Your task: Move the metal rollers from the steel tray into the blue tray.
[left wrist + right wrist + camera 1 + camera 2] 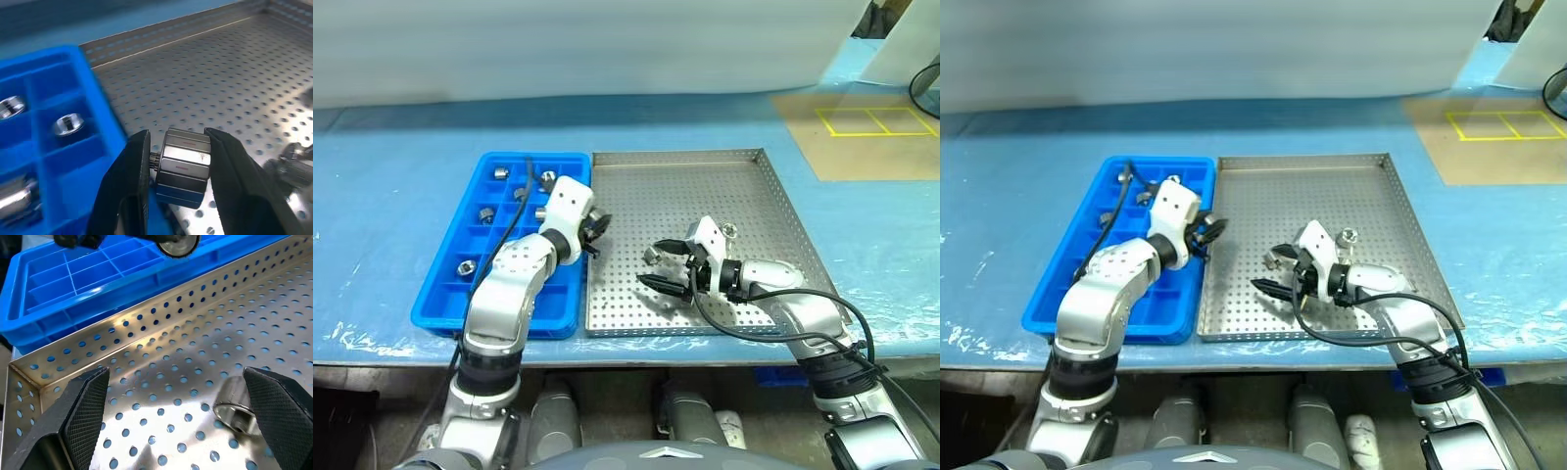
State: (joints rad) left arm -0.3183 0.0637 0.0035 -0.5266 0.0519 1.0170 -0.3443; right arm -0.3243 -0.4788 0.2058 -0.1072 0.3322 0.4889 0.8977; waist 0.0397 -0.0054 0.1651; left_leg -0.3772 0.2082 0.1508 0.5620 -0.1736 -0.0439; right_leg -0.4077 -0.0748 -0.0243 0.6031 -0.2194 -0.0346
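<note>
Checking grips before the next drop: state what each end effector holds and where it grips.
Left end effector clamps a metal roller across its two flat ends. Right end effector is open, holding nothing.

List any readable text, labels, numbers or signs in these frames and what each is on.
No text can be read anywhere.
Metal roller held in the left gripper: faint reddish marks on its side, too blurred to read.
Floor beyond the table: yellow taped rectangles, a marking, no lettering.
Blue tray, steel tray, right gripper: no labels visible.
</note>
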